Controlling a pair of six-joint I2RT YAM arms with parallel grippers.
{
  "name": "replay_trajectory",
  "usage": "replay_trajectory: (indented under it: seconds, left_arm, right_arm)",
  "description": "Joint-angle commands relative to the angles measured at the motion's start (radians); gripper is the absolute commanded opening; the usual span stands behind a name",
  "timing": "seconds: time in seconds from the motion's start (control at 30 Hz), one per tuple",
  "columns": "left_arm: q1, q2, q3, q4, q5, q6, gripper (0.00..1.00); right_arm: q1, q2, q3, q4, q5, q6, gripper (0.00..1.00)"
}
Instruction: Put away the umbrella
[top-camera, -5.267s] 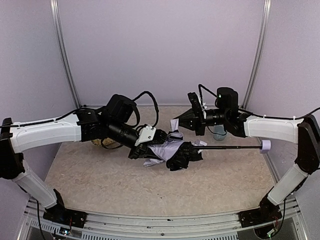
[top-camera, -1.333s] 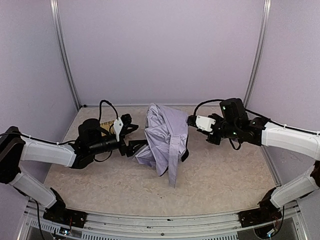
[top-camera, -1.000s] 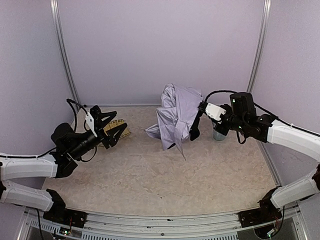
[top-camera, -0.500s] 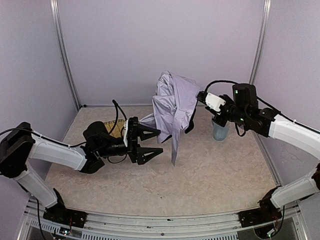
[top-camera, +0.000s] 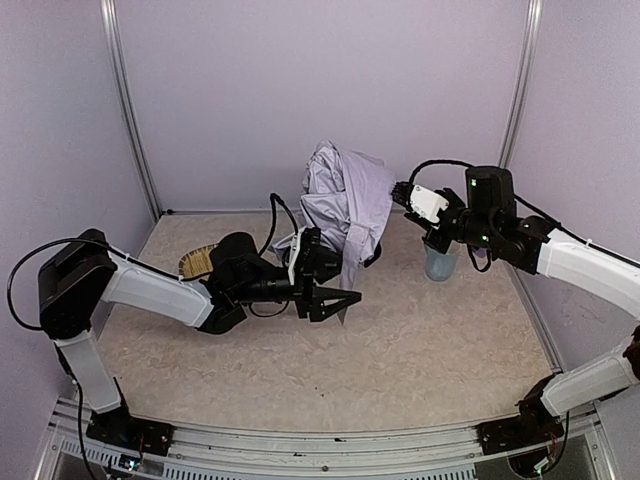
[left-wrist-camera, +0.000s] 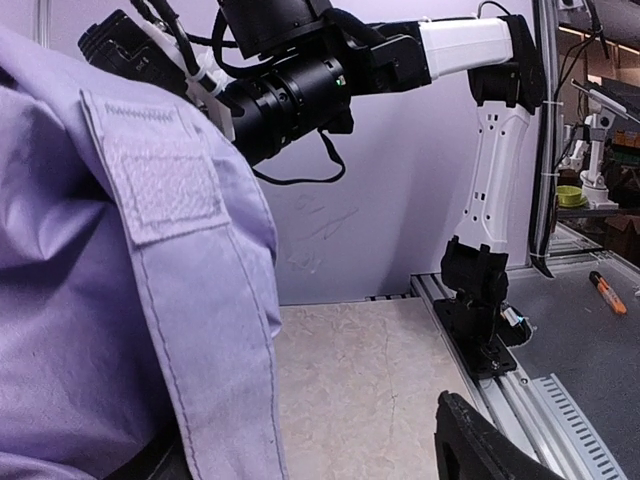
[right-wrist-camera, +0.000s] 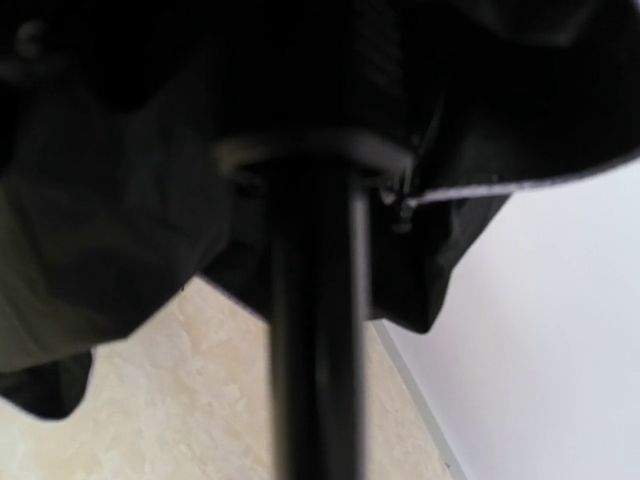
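The umbrella (top-camera: 345, 200) hangs above the table as a bunched pale lavender bundle, with its fabric strap (top-camera: 347, 270) dangling down. My right gripper (top-camera: 402, 193) is shut on it at the right side. The right wrist view shows the black shaft (right-wrist-camera: 315, 330) and the dark inside of the canopy (right-wrist-camera: 110, 220). My left gripper (top-camera: 338, 282) is open and level with the strap's lower end. In the left wrist view the strap (left-wrist-camera: 200, 320) with its velcro patch (left-wrist-camera: 165, 180) fills the left side. One black finger (left-wrist-camera: 490, 450) shows at the lower right; the other is hidden behind fabric.
A light blue mug (top-camera: 438, 262) stands on the table under my right wrist. A woven straw tray (top-camera: 197, 262) lies at the back left behind my left arm. Lavender walls and metal posts close in the back and sides.
My left arm has swung in from the left to the hanging strap, its jaws now closing. My right gripper raised the umbrella about a second ago and holds it nearly still since.
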Motion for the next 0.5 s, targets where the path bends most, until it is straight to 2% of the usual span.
replay_trajectory:
  seconds: [0.0,0.17,0.23,0.4,0.47]
  left_arm:
    - [0.005,0.009,0.003,0.051,0.050,-0.031,0.68]
    - [0.006,-0.001,-0.045,0.095,0.110,-0.033,0.56]
    - [0.002,0.011,-0.043,0.079,0.111,-0.024,0.44]
    - [0.002,0.014,-0.048,0.107,0.119,-0.038,0.02]
    - [0.003,-0.004,-0.051,0.093,0.110,-0.029,0.00]
  right_arm:
    - [0.000,-0.024,0.047,0.085,-0.027,0.036,0.00]
    - [0.000,-0.024,0.050,0.085,-0.019,0.031,0.00]
    - [0.000,-0.019,0.054,0.083,-0.027,0.037,0.00]
    - [0.000,-0.020,0.058,0.077,-0.028,0.051,0.00]
    - [-0.002,-0.022,0.058,0.069,-0.011,0.060,0.00]
